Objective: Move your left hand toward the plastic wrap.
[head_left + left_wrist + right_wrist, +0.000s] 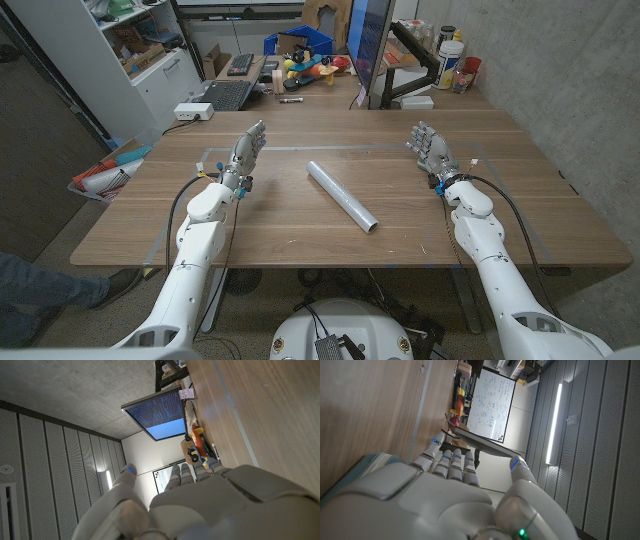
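A roll of clear plastic wrap (341, 195) lies on the wooden table (300, 225) near its middle, running diagonally from far left to near right. My left hand (243, 155) hovers edge-down above the table to the left of the roll, fingers straight and pointing away from me, holding nothing. A clear gap separates it from the roll. My right hand (430, 150) hovers the same way on the right side, also empty. The left wrist view has the palm side of my left hand (200, 505) with fingers extended; the right wrist view has my right hand (455, 495) likewise.
A monitor on an arm (372, 45) stands at the table's far edge. Beyond it are a desk with a keyboard (225, 95), toys (305, 68) and bottles (452, 55). A white shelf (140, 50) stands far left. A person's leg (50, 285) is at the lower left.
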You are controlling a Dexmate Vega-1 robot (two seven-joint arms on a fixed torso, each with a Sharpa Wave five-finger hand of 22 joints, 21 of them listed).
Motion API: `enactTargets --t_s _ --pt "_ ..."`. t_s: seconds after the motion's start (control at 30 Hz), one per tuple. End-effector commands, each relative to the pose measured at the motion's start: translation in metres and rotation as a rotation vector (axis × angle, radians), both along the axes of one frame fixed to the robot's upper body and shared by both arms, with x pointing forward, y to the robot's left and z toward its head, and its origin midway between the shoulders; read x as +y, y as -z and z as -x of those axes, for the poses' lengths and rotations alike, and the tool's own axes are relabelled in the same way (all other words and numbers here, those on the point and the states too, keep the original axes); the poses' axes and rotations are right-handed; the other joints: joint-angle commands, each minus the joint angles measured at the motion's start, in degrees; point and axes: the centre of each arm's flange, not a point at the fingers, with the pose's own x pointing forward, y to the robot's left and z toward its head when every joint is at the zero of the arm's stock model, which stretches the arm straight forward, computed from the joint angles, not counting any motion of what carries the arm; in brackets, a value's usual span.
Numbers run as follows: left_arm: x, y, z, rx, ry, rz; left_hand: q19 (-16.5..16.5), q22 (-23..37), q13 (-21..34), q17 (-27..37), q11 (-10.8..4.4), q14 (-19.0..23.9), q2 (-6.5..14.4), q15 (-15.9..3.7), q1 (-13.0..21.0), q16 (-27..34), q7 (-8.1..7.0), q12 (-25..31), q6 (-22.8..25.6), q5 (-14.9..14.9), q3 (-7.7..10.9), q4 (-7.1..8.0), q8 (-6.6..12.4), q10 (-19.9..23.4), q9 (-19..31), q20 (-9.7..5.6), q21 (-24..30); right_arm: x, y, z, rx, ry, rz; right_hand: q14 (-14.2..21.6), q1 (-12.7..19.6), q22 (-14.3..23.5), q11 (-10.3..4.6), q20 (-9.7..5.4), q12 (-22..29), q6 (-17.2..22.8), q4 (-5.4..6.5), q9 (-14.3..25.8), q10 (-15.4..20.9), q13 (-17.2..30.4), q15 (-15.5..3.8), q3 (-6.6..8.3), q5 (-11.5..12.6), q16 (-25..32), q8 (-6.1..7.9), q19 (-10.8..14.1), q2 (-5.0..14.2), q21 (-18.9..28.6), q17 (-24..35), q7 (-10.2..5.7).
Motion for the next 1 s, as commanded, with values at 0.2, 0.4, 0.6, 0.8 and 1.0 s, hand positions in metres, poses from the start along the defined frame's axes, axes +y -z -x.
enactTargets --t_s 0.2,0.4,0.6,0.8,1.0 --pt "-0.0072 -0.0062 0.0050 -0.032 -0.008 -0.039 -0.91 0.30 0.14 0.07 -0.03 -0.48 -0.06 0.01 0.98 0.18 0.23 0.29 0.58 0.25 0.16 -0.49 0.25 -0.28 0.27 0.46 -0.46 -0.0057 0.0004 0.0013 -0.003 0.011 -0.011 0.39 0.19 0.20 0.17 0.07 -0.35 0.46 -0.07 0.08 0.49 0.13 0.14 -0.15 0.25 0.30 0.33 0.64 0.45 -0.57 -0.02 -0.02" --pt "-0.0094 -0.0068 0.0043 -0.032 -0.022 -0.056 -0.95 0.31 0.14 0.06 -0.15 -0.51 -0.06 -0.03 1.12 0.17 0.17 0.33 0.57 0.26 0.19 -0.68 0.24 -0.22 0.28 0.54 -0.65 -0.0074 0.0006 0.0009 -0.008 0.013 -0.019 0.41 0.19 0.20 0.20 0.06 -0.40 0.47 -0.08 0.07 0.54 0.13 0.15 -0.23 0.25 0.32 0.34 0.69 0.50 -0.76 -0.13 -0.01" --pt "-0.0104 -0.0067 0.0048 -0.038 -0.024 -0.064 -0.96 0.32 0.14 0.06 -0.19 -0.50 -0.05 -0.01 1.23 0.17 0.14 0.34 0.57 0.26 0.21 -0.83 0.23 -0.20 0.28 0.60 -0.80 -0.0070 0.0012 0.0003 -0.007 0.014 -0.020 0.35 0.18 0.20 0.12 0.09 -0.47 0.52 -0.08 0.07 0.53 0.13 0.18 -0.33 0.25 0.30 0.35 0.75 0.55 -0.94 -0.24 -0.01" --pt "-0.0120 -0.0075 0.0059 -0.044 -0.021 -0.074 -0.94 0.32 0.14 0.06 -0.24 -0.46 -0.04 -0.09 1.33 0.18 0.21 0.34 0.65 0.26 0.23 -0.96 0.25 -0.20 0.29 0.69 -0.93 -0.0057 0.0018 -0.0001 -0.004 0.013 -0.019 0.39 0.17 0.21 0.15 0.09 -0.50 0.52 -0.08 0.07 0.55 0.13 0.18 -0.39 0.24 0.32 0.35 0.78 0.57 -1.06 -0.31 -0.03" --pt "-0.0146 -0.0079 0.0055 -0.043 -0.011 -0.087 -0.89 0.33 0.14 0.05 -0.15 -0.45 -0.04 -0.08 1.41 0.18 0.13 0.37 0.69 0.25 0.24 -1.09 0.26 -0.14 0.29 0.71 -1.05 -0.0026 0.0013 -0.0008 -0.006 0.010 -0.018 0.42 0.16 0.21 0.16 0.10 -0.55 0.49 -0.09 0.06 0.54 0.12 0.20 -0.47 0.24 0.33 0.34 0.81 0.58 -1.21 -0.40 -0.04"
